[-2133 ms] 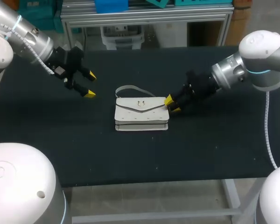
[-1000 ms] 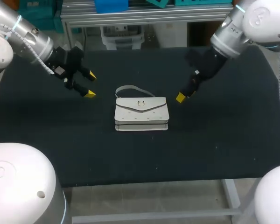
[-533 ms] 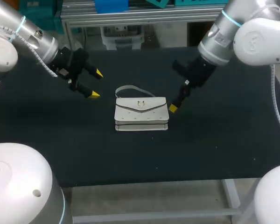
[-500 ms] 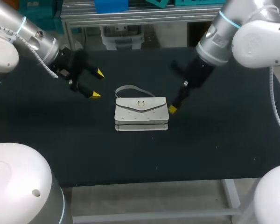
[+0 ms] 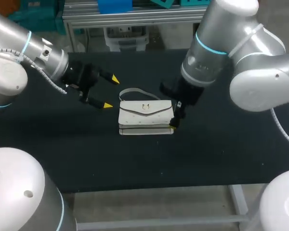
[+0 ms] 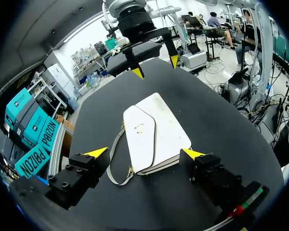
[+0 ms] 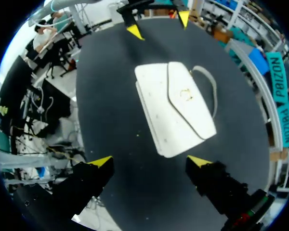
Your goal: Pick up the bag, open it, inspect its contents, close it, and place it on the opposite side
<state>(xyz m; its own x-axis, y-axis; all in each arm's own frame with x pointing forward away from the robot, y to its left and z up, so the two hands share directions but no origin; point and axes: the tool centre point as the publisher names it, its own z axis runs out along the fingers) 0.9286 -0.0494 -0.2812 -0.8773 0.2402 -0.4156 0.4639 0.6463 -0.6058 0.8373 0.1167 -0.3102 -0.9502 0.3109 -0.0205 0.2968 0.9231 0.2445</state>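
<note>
Black bench [image 5: 135, 159]; white flap bag [image 5: 145, 117] lies flat mid-surface. My left hand [image 5: 111, 92] and right hand [image 7: 150, 160] flank it, both released.

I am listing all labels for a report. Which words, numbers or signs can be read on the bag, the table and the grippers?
On the bag: no text; its flap bears only a small clasp, with no letters to make out.
On the table: none.
On the left gripper and right gripper: none readable.

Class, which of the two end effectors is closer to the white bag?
The right end effector, close beside the bag; the left end effector hangs farther off.
</note>
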